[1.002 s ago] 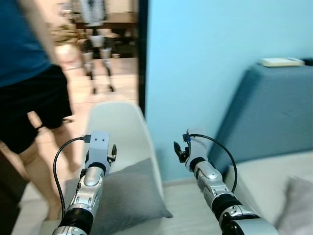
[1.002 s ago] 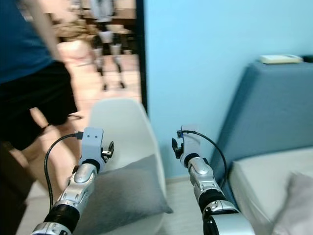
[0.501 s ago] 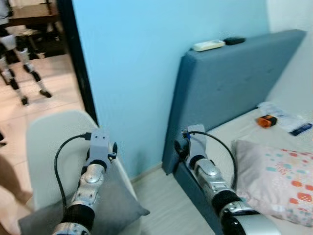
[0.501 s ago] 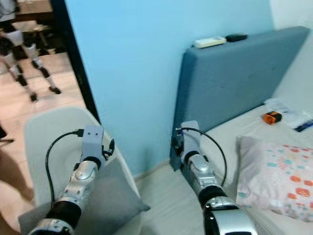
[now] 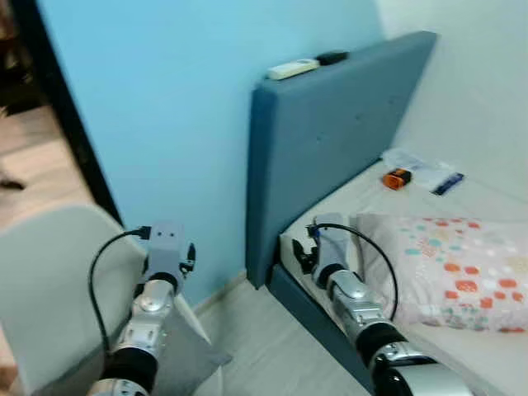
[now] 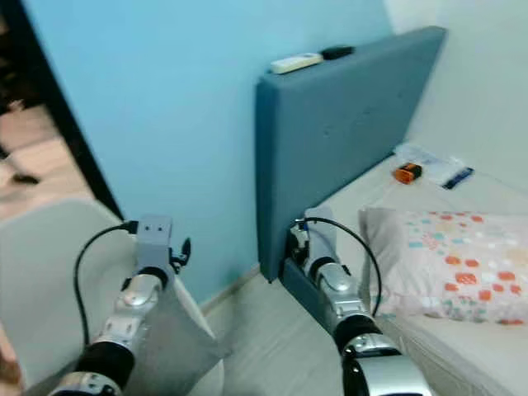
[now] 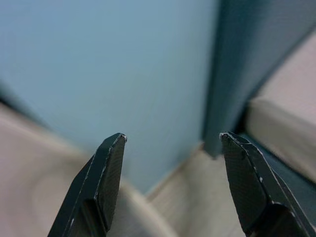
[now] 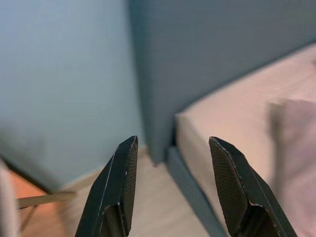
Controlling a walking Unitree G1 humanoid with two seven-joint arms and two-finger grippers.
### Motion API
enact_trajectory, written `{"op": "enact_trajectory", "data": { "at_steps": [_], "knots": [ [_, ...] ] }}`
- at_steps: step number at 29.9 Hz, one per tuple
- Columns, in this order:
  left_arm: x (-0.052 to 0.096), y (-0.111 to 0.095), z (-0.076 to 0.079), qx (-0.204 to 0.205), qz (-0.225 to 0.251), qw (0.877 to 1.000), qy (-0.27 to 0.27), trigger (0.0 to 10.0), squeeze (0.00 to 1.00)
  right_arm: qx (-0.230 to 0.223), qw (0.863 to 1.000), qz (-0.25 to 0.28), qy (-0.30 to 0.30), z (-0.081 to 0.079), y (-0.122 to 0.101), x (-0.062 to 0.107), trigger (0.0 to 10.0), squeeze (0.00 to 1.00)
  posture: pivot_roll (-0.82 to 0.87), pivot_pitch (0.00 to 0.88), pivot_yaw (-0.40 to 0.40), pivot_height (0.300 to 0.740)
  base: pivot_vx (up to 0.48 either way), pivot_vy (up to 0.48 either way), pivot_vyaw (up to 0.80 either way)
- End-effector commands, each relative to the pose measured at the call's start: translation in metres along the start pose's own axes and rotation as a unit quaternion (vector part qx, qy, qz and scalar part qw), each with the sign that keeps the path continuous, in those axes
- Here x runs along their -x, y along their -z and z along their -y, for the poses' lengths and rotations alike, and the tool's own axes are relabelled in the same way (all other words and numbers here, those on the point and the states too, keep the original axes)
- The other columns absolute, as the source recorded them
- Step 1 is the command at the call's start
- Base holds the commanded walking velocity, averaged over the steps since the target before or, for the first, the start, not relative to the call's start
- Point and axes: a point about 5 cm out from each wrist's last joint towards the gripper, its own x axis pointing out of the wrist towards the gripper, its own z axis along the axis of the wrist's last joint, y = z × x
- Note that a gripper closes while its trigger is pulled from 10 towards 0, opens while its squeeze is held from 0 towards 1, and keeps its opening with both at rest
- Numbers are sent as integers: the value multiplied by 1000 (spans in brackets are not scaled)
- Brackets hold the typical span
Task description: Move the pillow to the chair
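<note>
A pale pillow with coloured spots (image 5: 450,268) lies on the bed (image 5: 487,363) at the right. At the lower left stands a white chair (image 5: 49,289) with a grey pillow (image 5: 177,363) on its seat. Both arms are raised in front of me. My left gripper (image 7: 173,135) is open and empty, above the chair's edge and facing the blue wall. My right gripper (image 8: 173,139) is also open and empty, at the near corner of the bed, a short way from the spotted pillow.
A blue-grey headboard (image 5: 330,140) rises behind the bed, with a white remote (image 5: 290,69) and a dark object (image 5: 332,57) on top. An orange item (image 5: 397,177) and some papers lie on the mattress. A strip of pale floor (image 5: 264,346) runs between chair and bed. A dark door frame (image 5: 58,115) is at the left.
The camera has swung to the right: the person and the doorway slid out to the left, and the bed with the spotted pillow came into view. Both arms keep their raised pose.
</note>
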Motion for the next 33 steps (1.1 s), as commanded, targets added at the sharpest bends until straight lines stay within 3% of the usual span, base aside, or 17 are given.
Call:
{"op": "enact_trajectory", "data": {
  "at_steps": [1,9,16,33],
  "knots": [
    [1,6,5,5,-14,1000,13,10000,0,-3,1000,-13,2,0,6,2,10000,0,-8,0,-49,740,0,0,-800],
    [7,16,13,-8,-21,999,43,10000,0,-3,1000,-19,6,-2,18,8,10000,0,-8,0,-56,740,0,0,-800],
    [10,21,9,-13,-28,999,42,10000,0,-5,1000,-22,7,-3,23,11,10000,0,-9,0,-54,740,0,0,-800],
    [12,21,13,-2,-31,998,58,10000,0,-8,1000,-25,7,-6,25,12,10000,0,-2,0,-49,740,0,0,-800]
  ]
}}
